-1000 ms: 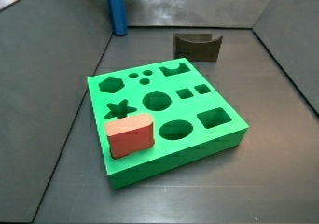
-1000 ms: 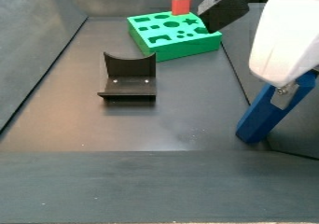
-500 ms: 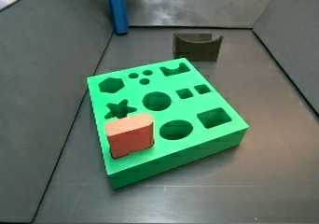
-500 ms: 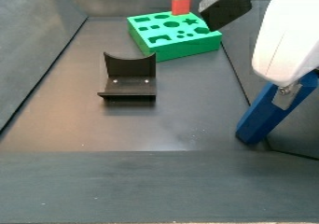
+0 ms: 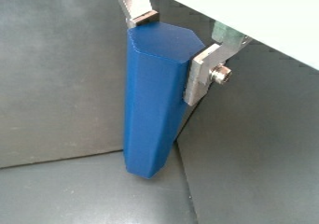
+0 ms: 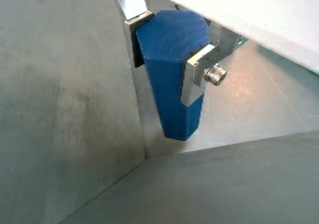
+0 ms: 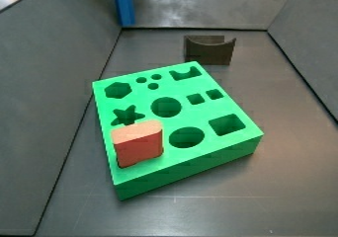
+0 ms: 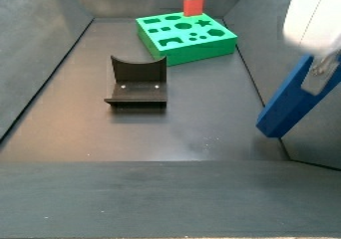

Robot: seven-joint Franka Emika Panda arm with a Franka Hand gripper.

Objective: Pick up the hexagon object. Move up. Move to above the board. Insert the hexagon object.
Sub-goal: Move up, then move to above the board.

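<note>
The hexagon object (image 5: 156, 106) is a tall blue prism, and my gripper (image 5: 174, 43) is shut on its upper end. Both wrist views show silver fingers (image 6: 200, 74) pressed on opposite faces of the hexagon object (image 6: 173, 74). In a side view it hangs slightly tilted, off the floor (image 8: 296, 96), under the white gripper (image 8: 317, 72). It shows at the far back (image 7: 122, 4), with the gripper out of that frame. The green board (image 7: 172, 122) lies flat, well apart from it, its hexagon hole (image 7: 118, 87) open.
A red rounded block (image 7: 136, 145) stands in the board's near corner, also seen as the red block (image 8: 193, 5). A dark olive arch-shaped piece (image 8: 136, 82) sits on the floor behind the board (image 8: 186, 36) in one side view. Grey walls (image 7: 53, 43) ring the workspace.
The hexagon object has risen off the floor with the gripper shut on it. The board, red block and arch piece have not moved.
</note>
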